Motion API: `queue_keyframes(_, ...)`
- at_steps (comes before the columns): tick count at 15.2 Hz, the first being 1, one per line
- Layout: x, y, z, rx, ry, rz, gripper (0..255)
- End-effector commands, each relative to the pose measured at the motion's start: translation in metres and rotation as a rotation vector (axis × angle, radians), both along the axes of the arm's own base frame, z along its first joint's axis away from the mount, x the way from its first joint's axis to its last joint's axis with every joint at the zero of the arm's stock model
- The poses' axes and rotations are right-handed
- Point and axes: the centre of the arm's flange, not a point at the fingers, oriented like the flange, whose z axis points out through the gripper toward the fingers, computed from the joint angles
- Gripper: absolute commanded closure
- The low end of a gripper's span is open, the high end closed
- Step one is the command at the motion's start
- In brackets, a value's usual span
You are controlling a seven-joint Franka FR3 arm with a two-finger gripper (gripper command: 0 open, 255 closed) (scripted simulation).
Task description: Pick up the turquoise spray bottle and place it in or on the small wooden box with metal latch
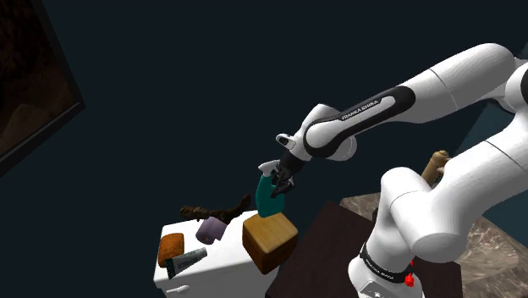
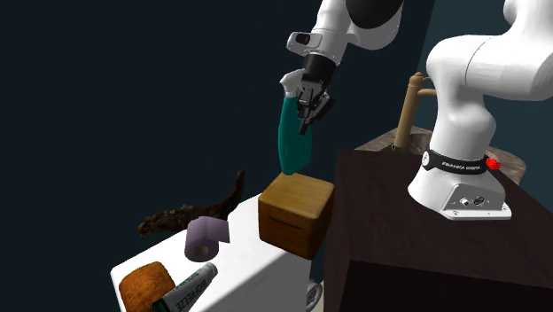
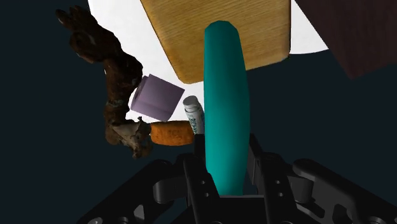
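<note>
While arm [image 1: 372,108] stretches out, w/ wrist tipped down, gripper [image 2: 307,115] clamped on turquoise spray bottle [image 2: 292,142], over wooden box [image 2: 295,214].

This looks like a room in a home, likely a bathroom. A dark framed picture [image 1: 34,93] hangs on the wall. A brown tap [image 1: 436,165] rises from a stone-topped counter [image 1: 495,250]. A white worktop [image 2: 253,266] carries a purple paper roll [image 2: 206,237] and a tube [image 2: 190,291].

We see dim, dark blue-black surroundings, the white arm [image 1: 457,85] brightly and evenly lit, its undersides softly shaded grey, the white table [image 1: 222,264] glowing flat white.
</note>
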Motion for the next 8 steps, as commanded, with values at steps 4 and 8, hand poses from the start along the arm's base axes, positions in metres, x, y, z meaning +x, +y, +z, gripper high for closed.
queue_keyframes(4,-0.025,-0.024,-0.012,-0.002,-0.001,0.001,255)
queue_keyframes(8,-0.025,-0.024,-0.033,-0.002,-0.001,0.001,255)
